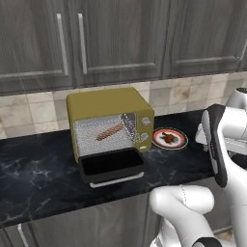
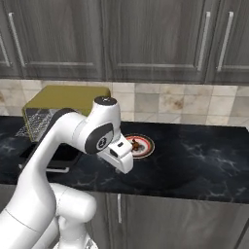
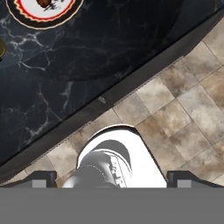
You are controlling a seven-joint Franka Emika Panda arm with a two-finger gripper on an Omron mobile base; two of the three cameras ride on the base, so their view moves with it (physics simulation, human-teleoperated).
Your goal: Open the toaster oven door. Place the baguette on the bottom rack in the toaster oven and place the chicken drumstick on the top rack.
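Note:
The mustard-yellow toaster oven point(image 1: 108, 103) stands on the black counter with its door point(image 1: 112, 166) folded down flat in front. Inside, the slim slashed baguette point(image 1: 110, 131) lies on silvery wire mesh point(image 1: 89, 137); I cannot tell which rack that is. The reddish-brown chicken drumstick point(image 1: 169, 137) point(image 2: 134, 144) rests on a red-rimmed plate point(image 1: 179, 143) point(image 2: 146, 146) right of the oven. My gripper point(image 2: 124, 164) hangs over the floor just short of the counter's front edge, near the plate and on its robot side. It is open, its fingertips point(image 3: 42, 179) wide apart with nothing between them. In the hand view the plate point(image 3: 26, 17) sits at the top left.
Dark wood wall cabinets point(image 1: 120, 38) hang over the tiled backsplash. The black marble counter point(image 1: 38, 164) runs left and right of the oven. Its front edge point(image 3: 109, 94) crosses the hand view, with tiled floor point(image 3: 183, 109) beyond. Base cabinets point(image 2: 160, 219) stand below.

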